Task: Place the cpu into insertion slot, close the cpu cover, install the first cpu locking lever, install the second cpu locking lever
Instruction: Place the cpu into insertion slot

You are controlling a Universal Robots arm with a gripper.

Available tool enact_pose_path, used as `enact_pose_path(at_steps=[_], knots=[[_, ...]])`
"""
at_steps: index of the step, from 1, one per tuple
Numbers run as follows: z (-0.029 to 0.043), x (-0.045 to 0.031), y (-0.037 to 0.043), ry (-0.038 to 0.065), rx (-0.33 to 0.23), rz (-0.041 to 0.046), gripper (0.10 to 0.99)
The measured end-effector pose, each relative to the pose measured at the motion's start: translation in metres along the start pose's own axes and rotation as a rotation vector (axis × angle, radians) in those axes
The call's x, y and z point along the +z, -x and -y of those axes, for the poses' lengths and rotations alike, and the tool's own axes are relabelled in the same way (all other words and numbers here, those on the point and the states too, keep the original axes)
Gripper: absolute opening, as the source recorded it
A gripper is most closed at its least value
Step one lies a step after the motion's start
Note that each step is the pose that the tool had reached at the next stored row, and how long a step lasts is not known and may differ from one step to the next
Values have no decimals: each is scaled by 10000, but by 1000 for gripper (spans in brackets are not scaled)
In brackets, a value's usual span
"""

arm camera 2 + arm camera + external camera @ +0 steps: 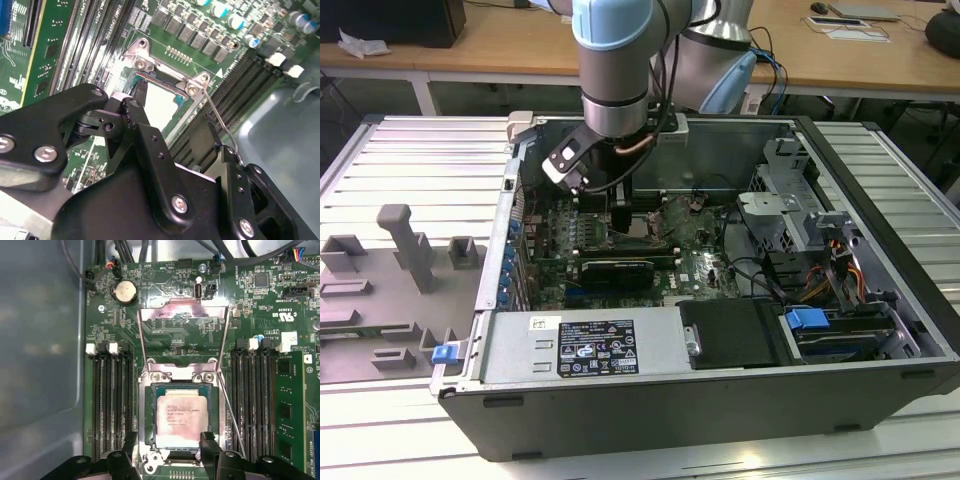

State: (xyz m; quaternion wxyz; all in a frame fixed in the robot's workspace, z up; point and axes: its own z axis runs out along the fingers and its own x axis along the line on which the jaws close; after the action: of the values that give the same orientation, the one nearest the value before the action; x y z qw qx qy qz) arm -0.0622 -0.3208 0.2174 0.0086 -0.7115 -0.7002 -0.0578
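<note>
The cpu (181,419), a pale square chip, lies flat in the insertion slot (149,407) on the green board. The cpu cover (182,314) stands swung up on its hinge, and the board shows through its window. A thin wire locking lever (231,412) runs slanted beside the slot, unlatched. My gripper (170,442) hovers open just above the chip's near edge, with one black fingertip (131,440) off to one side and the other at the chip's corner. In the second wrist view the gripper (170,112) frames the cpu (161,102). In the exterior view the gripper (623,215) reaches down into the computer case.
Long black memory slots (107,400) flank the socket on both sides. A coin battery (124,291) sits beyond the raised cover. The grey case wall (620,410), a power supply (595,345), drive cages (790,215) and cables (840,270) surround the board.
</note>
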Motion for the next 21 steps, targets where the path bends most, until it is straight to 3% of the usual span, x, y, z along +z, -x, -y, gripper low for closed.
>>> enact_pose_path(at_steps=[1, 4, 9, 15, 21], knots=[[-2, -22, -2, -7, 1, -19, 608], [-6, -96, -9, -45, 18, -186, 608], [73, -103, -9, -44, 18, -195, 608], [100, -105, -8, -44, 15, -195, 608], [-68, -93, -10, -149, 29, -193, 608]])
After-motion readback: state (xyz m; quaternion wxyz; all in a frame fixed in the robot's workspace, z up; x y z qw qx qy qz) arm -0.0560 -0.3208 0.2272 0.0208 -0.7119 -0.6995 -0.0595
